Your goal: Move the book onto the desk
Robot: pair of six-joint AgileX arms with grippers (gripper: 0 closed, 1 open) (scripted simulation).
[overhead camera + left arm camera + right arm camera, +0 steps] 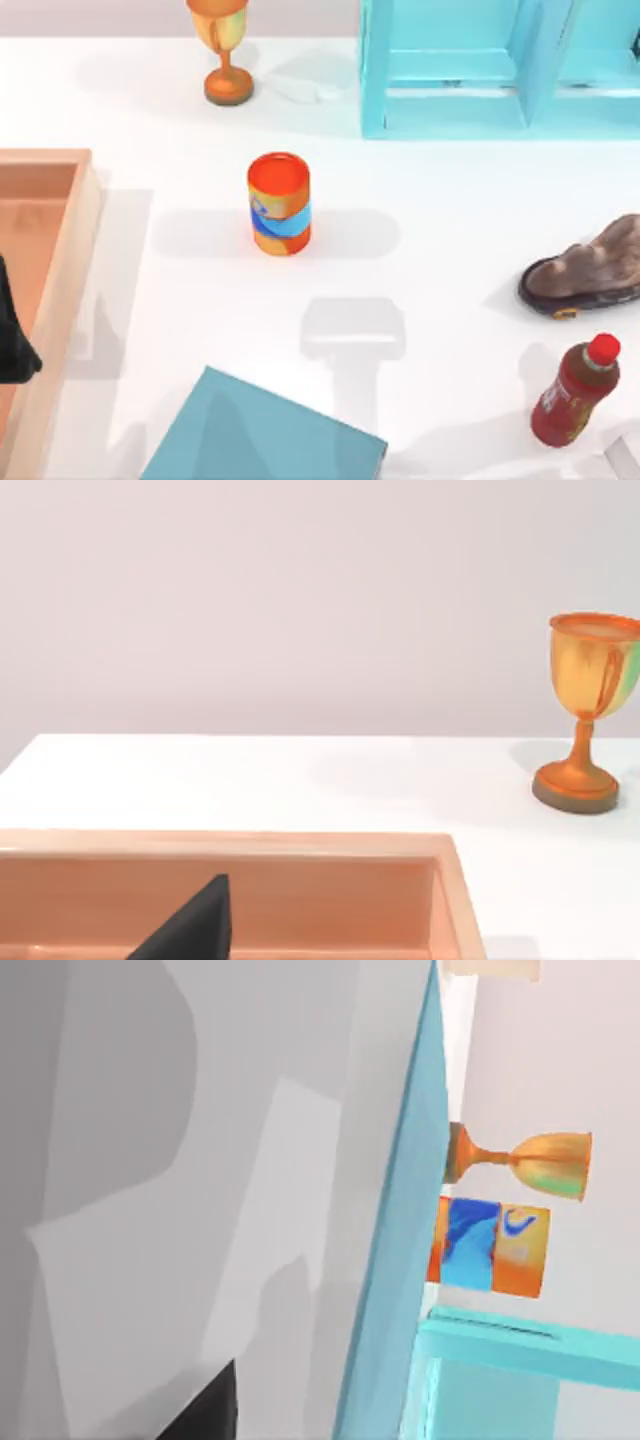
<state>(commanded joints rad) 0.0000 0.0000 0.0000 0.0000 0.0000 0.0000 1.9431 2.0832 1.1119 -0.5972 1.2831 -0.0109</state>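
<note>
One large teal-blue hardcover book (265, 435) sits at the near edge of our broad white tabletop (420, 210), its plain teal side close against the right wrist camera. Our left gripper (12, 345) hangs over the tan wooden rimmed tray (60, 300) at the left side; we cannot tell how either gripper's fingers stand. Beyond the book stand an orange-and-blue can (279, 203) and a golden goblet (223, 45).
</note>
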